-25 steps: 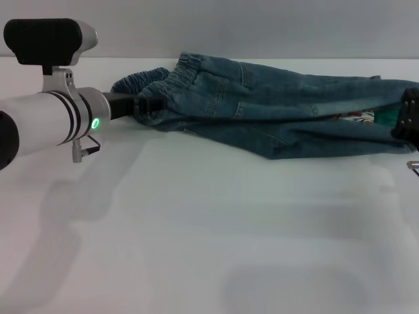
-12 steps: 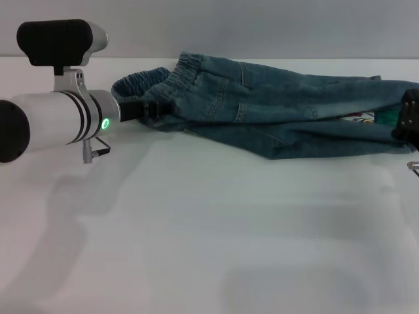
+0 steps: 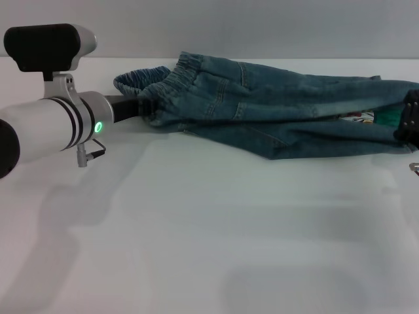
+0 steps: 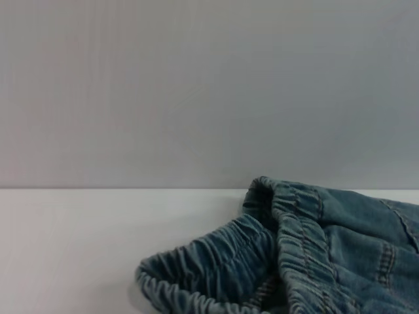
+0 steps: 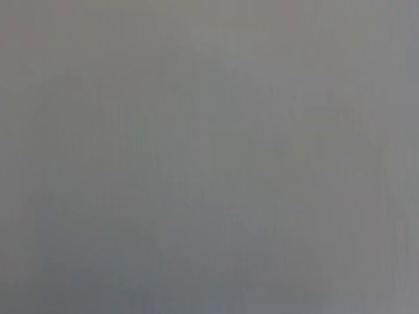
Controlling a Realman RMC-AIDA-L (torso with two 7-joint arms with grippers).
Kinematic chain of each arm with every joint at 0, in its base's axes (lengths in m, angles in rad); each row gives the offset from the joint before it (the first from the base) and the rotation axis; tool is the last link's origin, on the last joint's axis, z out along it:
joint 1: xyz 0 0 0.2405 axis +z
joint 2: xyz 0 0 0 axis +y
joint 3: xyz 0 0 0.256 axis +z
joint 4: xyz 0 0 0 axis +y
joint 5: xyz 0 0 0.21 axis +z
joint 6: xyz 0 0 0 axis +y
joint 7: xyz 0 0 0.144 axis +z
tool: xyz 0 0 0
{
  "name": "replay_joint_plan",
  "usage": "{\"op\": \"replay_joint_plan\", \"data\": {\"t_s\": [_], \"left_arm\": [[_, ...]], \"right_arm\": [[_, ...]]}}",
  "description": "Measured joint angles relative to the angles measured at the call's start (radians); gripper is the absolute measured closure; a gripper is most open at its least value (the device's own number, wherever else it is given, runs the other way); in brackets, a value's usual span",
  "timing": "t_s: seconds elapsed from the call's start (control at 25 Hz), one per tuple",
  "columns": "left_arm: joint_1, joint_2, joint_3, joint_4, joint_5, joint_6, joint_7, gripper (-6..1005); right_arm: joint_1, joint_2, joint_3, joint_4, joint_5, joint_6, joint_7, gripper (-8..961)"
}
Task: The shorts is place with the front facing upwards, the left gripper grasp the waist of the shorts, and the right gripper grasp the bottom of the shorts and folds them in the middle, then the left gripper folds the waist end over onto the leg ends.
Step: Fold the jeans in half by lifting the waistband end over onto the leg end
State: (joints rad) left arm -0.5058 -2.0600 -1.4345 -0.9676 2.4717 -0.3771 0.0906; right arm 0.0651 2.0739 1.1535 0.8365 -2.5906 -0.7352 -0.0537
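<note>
Across the far half of the white table lies the shorts, a pair in mid-blue denim folded lengthwise so one half rests on the other, running from the robot's left toward its right. Its fabric looks soft and washed, with paler wear along the seams, double rows of stitching, and long shallow creases. At the left end the waist of the shorts is a gathered elastic band, ruffled into tight ribs; it gapes open, showing the darker inside. The left gripper, black on a silver-white round arm with a green light, is closing on that waistband at its lower edge. At the right edge the right gripper sits against the bottom of the shorts, where a bit of green and patterned cloth shows; whether it is pinching the hem cannot be told.
</note>
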Motion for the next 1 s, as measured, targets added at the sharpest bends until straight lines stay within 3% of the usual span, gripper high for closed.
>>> {"op": "replay_joint_plan", "data": {"t_s": [0.16, 0.76, 1.0], "left_arm": [[0.013, 0.001, -0.005, -0.014, -0.002, -0.017, 0.001, 746], [0.171, 0.006, -0.061, -0.248, 0.025, -0.088, 0.003, 841], [0.191, 0.005, -0.070, -0.274, 0.035, -0.108, 0.003, 860]], "right_arm": [[-0.001, 0.000, 0.001, 0.001, 0.000, -0.001, 0.000, 955], [0.003, -0.002, -0.009, 0.011, -0.006, -0.004, 0.057, 954], [0.044, -0.001, -0.041, -0.002, -0.007, 0.002, 0.053, 955]]}}
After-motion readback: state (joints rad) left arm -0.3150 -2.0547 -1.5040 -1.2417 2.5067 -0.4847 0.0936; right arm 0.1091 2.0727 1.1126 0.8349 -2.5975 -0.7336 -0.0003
